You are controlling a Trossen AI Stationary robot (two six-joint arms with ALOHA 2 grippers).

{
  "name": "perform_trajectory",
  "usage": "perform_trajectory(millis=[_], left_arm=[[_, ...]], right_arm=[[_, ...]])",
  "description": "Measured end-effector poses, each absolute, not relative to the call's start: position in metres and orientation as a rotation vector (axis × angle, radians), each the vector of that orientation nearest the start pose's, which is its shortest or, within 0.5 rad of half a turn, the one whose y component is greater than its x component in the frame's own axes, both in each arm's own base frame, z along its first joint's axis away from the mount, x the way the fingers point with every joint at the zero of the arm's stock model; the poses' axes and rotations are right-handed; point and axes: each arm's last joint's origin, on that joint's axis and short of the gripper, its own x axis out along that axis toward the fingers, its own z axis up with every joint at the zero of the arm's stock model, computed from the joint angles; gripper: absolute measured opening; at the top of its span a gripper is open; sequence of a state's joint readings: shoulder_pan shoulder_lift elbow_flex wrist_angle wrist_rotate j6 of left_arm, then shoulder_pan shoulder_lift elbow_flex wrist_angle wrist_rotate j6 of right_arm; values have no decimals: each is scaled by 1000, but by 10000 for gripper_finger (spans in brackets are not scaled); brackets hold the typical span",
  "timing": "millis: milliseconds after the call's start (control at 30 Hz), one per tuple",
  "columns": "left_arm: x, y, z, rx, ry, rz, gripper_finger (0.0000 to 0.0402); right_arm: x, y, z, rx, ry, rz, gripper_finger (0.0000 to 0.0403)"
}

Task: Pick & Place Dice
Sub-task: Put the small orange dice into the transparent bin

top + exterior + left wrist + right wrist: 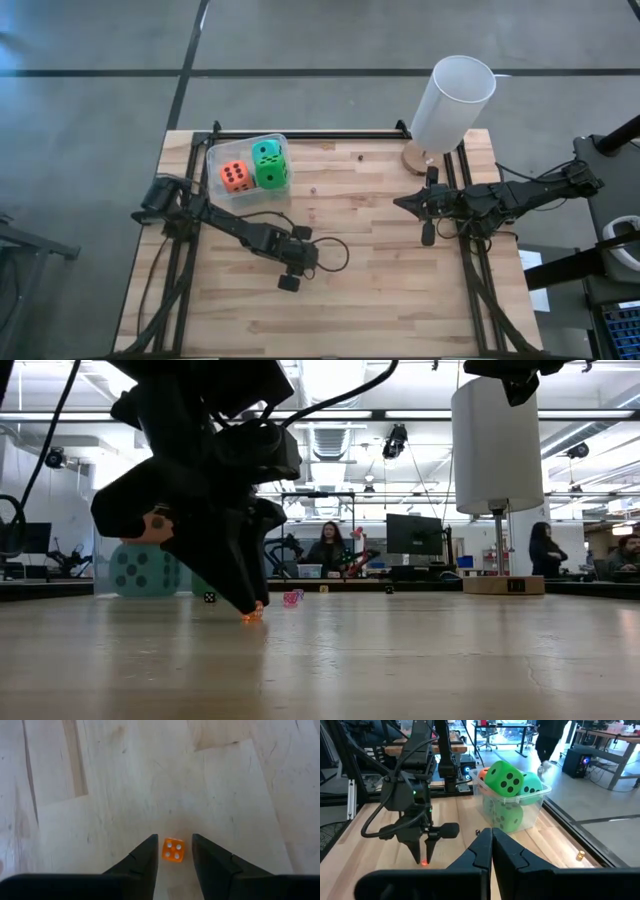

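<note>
Left gripper (pixel 174 856) is standing tip-down on the table (pixel 400 300) near center, fingers narrowly straddling a tiny orange die (pixel 173 850), gaps showing each side. Right gripper (pixel 492 840) is waiting shut at right. Big dice (pixel 256 167) are sitting in the tub (pixel 216 160), far left.

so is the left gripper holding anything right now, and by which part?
Left gripper straddles a tiny orange die at table level, a finger on either side face; gaps show, so a firm grip cannot be told. Right gripper is shut on nothing.
</note>
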State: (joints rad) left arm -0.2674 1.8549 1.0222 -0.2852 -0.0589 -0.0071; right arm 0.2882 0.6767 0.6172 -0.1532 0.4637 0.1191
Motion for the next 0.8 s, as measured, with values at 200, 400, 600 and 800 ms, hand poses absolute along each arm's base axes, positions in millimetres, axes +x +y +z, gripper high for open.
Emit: perform_trajectory(millis=[200,400,600,800], left_arm=[[333,-89,129,176,1111,-181,99],[332,-89,127,176,1114,-181,42],[332,-89,129,169,1112,-183,36],[327,-88,142,109,1106,-146,48]], right_arm=[[151,31,294,40,187,-187,8],[151,31,294,40,187,-187,8],[151,31,294,40,187,-187,8],[151,31,294,40,186,-190,8]])
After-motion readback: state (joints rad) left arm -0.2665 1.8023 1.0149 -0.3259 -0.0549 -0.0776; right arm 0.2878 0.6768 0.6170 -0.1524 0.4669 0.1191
